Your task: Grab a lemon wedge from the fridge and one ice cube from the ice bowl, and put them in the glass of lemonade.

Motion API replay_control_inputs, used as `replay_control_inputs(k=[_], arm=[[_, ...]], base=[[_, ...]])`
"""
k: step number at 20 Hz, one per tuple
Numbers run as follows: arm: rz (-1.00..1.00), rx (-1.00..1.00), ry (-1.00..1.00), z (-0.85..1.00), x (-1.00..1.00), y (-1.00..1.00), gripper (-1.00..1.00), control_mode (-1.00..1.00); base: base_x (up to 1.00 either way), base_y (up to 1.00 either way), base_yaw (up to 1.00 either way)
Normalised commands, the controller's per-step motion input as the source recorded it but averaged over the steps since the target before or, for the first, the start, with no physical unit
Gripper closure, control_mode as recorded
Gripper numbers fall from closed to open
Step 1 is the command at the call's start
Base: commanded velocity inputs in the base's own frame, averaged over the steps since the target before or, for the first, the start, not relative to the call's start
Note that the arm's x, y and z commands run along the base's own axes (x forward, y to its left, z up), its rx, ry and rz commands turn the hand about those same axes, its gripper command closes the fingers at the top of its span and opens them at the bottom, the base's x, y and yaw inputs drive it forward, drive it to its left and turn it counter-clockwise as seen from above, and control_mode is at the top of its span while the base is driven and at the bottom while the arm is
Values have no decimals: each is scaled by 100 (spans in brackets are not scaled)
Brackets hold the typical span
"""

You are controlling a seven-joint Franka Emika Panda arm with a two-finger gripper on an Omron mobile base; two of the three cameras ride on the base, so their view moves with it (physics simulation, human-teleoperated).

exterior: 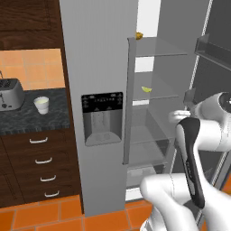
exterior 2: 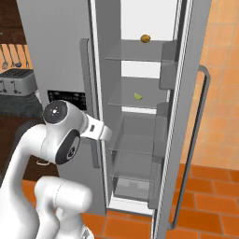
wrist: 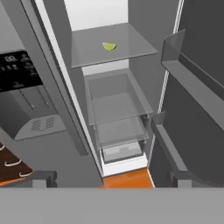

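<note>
Fridge [exterior 2: 56, 56] right door stood open; lemon wedge [wrist: 109, 46] lay on its middle shelf. My pincer [wrist: 109, 183] was spread wide, empty, facing the fridge.

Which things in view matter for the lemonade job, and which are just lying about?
For the job:
- tiny yellow-green lemon wedge on a glass shelf
- tall grey steel fridge, right door open
- small whitish cup of lemonade on the dark counter

Lying about:
- small brownish-yellow lump, upper shelf
- silver toaster
</note>
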Motion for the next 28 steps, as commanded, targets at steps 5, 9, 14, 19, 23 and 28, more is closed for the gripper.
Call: replay_control_inputs(k=[5, 9, 14, 19, 23, 28], arm=[[-2, 0, 3, 0, 28, 0, -100, 100], [0, 0, 0, 0, 0, 0, -100, 100], [0, 0, 0, 0, 0, 0, -100, 100], [0, 0, 0, 0, 0, 0, -100, 100], [0, 0, 0, 0, 0, 0, -100, 100], [0, 0, 0, 0, 0, 0, -100, 100]], base=[[36, 0, -2], [40, -3, 0], [22, -27, 0], [63, -24, 1], [43, -55, 7], [37, -41, 8]])
